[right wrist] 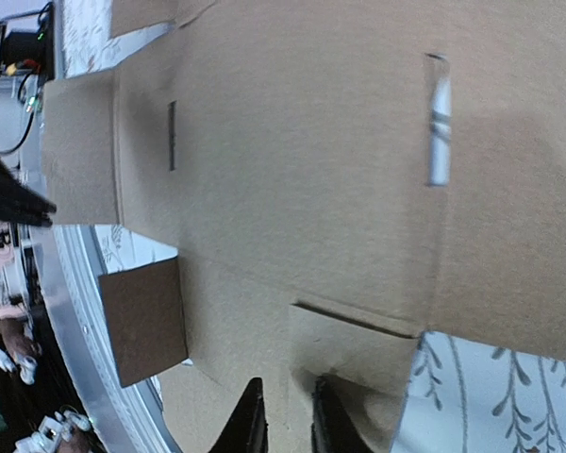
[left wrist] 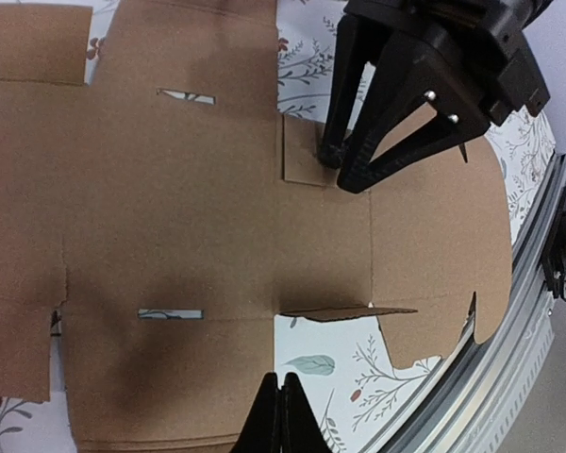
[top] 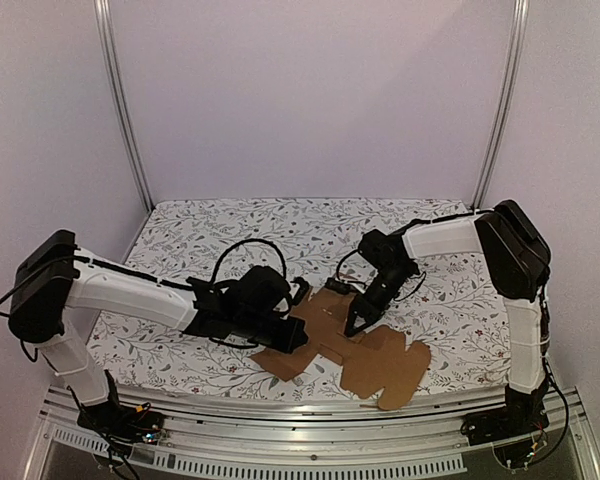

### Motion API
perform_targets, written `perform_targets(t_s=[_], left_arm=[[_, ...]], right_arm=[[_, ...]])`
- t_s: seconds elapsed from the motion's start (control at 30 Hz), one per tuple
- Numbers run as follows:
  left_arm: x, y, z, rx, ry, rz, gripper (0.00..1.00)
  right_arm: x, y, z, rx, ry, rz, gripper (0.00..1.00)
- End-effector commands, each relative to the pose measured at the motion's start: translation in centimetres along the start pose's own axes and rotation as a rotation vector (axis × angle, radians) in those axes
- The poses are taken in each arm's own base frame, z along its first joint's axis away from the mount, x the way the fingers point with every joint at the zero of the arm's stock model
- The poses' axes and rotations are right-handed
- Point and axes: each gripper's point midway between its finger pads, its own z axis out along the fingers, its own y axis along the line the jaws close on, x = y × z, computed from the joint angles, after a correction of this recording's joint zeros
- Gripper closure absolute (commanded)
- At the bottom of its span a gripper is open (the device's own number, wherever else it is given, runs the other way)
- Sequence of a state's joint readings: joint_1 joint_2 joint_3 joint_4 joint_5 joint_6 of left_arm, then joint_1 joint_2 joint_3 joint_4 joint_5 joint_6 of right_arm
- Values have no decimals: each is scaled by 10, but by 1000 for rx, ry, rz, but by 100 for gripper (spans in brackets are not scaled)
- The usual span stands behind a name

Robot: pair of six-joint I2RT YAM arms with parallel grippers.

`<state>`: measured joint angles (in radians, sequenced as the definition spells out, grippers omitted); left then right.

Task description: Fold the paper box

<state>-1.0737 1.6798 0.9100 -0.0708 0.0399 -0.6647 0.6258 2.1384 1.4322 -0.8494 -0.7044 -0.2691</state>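
The table [top: 180, 235] wears a floral-print cloth, with pale walls behind it and a metal rail [top: 280, 408] along the bottom of the overhead frame.

My right gripper [top: 357, 325] points down just right of centre in that frame. In the left wrist view, upper right, its two black fingers [left wrist: 344, 94] taper together onto the edge of a small square flap [left wrist: 302, 151] cut into the board, so I read it as still closing on that flap. From its own camera the fingers sit at the bottom edge, a narrow gap apart with brown board between them.

My left gripper [top: 296, 337] lies low, just left of centre in the overhead frame, at the sheet's left edge. In its wrist view, bottom centre, its fingers [left wrist: 272, 420] are pressed flat together over the near border of the board. I cannot tell whether they have caught that thin edge or merely hover over it.

The paper box [top: 380, 365] lies unfolded and flat on the cloth, centre to lower right of the overhead frame. It spans between both grippers, and its lower right lobe reaches near the rail. One narrow flap [left wrist: 349, 312] stands up edge-on, right of centre in the left wrist view.
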Motion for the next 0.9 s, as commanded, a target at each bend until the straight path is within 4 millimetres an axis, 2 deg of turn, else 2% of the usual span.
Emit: perform_targets(t_s=[0.0, 0.13, 0.47, 0.57, 0.67, 0.77, 0.87], left_arm=[[-8, -16, 15, 28, -23, -10, 100], [-13, -20, 24, 43, -40, -10, 100], [-7, -32, 41, 95, 25, -8, 100], [-1, -22, 33, 39, 36, -10, 100], [-5, -21, 12, 11, -7, 5, 100], [-6, -37, -5, 46, -30, 29, 100], [7, -49, 2, 71, 10, 39, 100]], right_arm=[[29, -34, 15, 79, 96, 111, 91], [31, -38, 19, 77, 104, 140, 97], [31, -44, 18, 64, 97, 170, 98], [32, -44, 17, 63, 96, 172, 98], [31, -44, 17, 64, 95, 167, 98], [31, -44, 17, 63, 95, 170, 98], [31, -44, 17, 59, 94, 171, 98]])
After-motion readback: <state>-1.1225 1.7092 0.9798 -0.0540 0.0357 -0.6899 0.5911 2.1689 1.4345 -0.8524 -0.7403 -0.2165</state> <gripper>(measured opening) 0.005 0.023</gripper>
